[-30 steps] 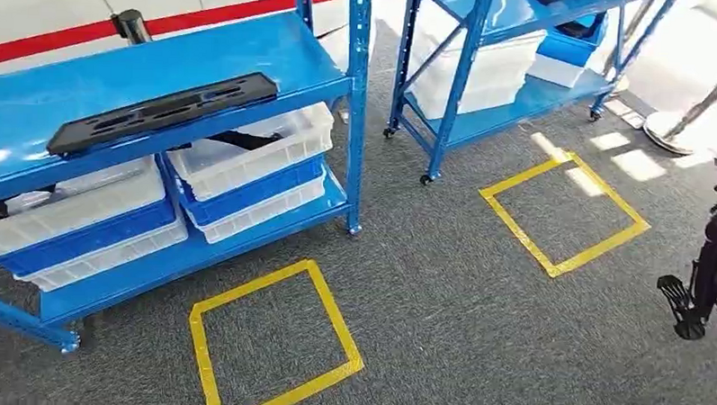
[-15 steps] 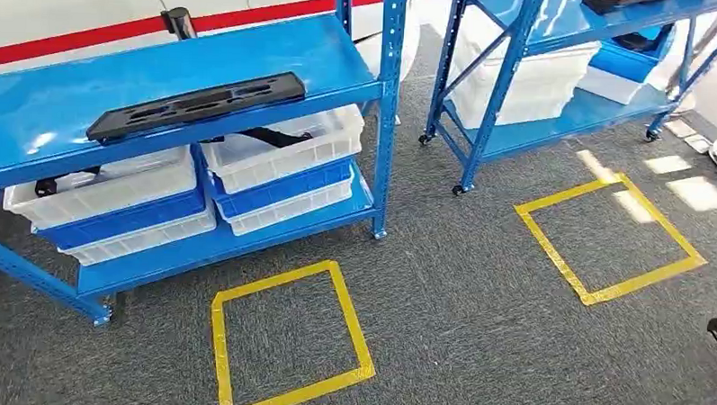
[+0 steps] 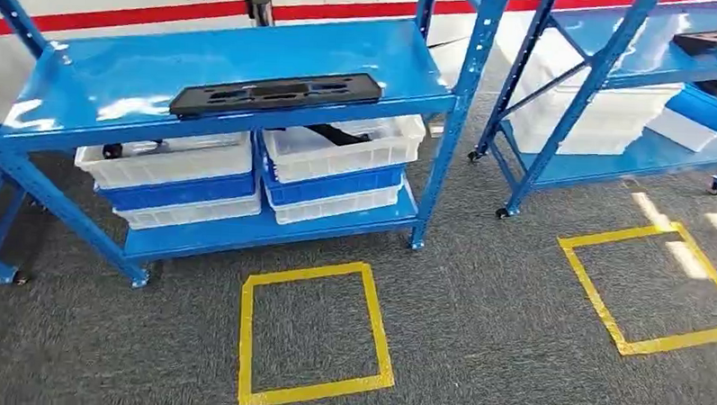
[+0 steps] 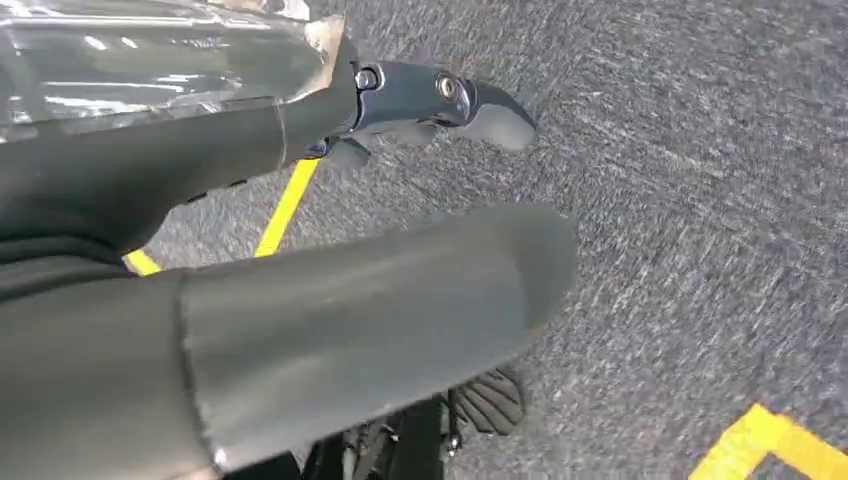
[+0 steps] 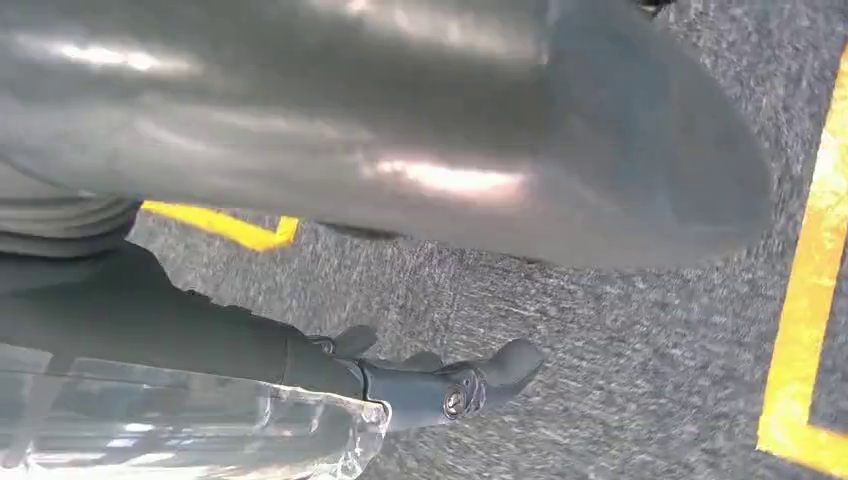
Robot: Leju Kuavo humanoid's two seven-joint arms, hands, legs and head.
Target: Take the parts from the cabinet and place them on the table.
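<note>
A long flat black part [image 3: 276, 93] with cut-outs lies on the top shelf of the blue cabinet [image 3: 107, 81] in the head view. Under it, another black part [image 3: 337, 134] sticks out of a white bin [image 3: 343, 152]. A further black part [image 3: 712, 40] lies on the right-hand cabinet [image 3: 602, 94]. My left hand [image 4: 320, 320] hangs over the grey carpet, thumb and dark fingers [image 4: 430, 95] apart, holding nothing. My right hand [image 5: 380, 130] hangs the same way over the carpet, its fingers [image 5: 450, 385] apart and empty.
White and blue bins [image 3: 171, 182] are stacked on the lower shelf. Two yellow tape squares [image 3: 310, 394] [image 3: 604, 292] mark the carpet in front of the cabinets. Both cabinets stand on small castors, with a gap between them. A white wall with a red stripe [image 3: 118, 16] runs behind.
The camera has turned left: the whole scene has slid right and the left cabinet now sits squarely ahead. The dark shape at the right edge has left the picture.
</note>
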